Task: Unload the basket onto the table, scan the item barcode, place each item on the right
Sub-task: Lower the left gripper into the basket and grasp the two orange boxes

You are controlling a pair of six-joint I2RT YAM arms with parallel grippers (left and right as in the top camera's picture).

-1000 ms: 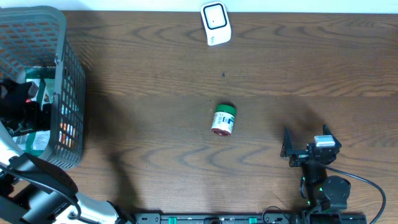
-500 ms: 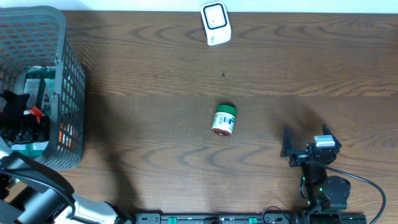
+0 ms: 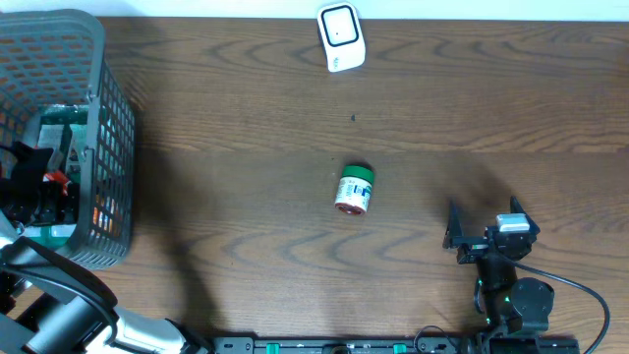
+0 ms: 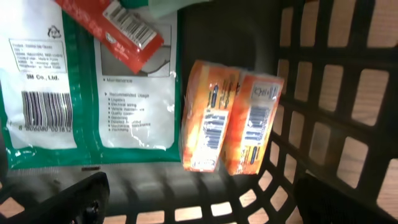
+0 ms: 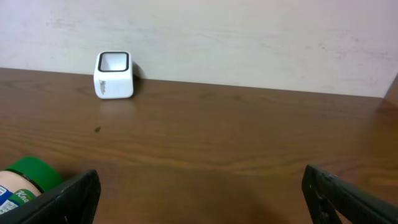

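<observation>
Orange packets (image 4: 227,118), barcodes facing up, lie in the basket (image 4: 348,93) under my left fingers (image 4: 62,199), spread wide to straddle them; right fingers (image 5: 56,196) wait apart by the green-capped jar (image 3: 353,189), facing the scanner (image 3: 341,36) across the counter (image 3: 246,147).

The basket (image 3: 108,128) sits at the left end of the table (image 3: 246,98). The left gripper (image 4: 199,202) hangs inside it over a flat packet (image 4: 93,93) on the basket floor; a small sachet (image 4: 118,28) overlaps one end of the packet, and a pair of boxes (image 4: 230,121) lies just beside it, the two touching, next to the basket wall. The scanner (image 3: 341,37) stands at the far edge about midway along, the jar (image 3: 354,189) lies on its side mid-table well in front of it, and the right gripper (image 3: 482,211) is at the near right, apart from the jar.
</observation>
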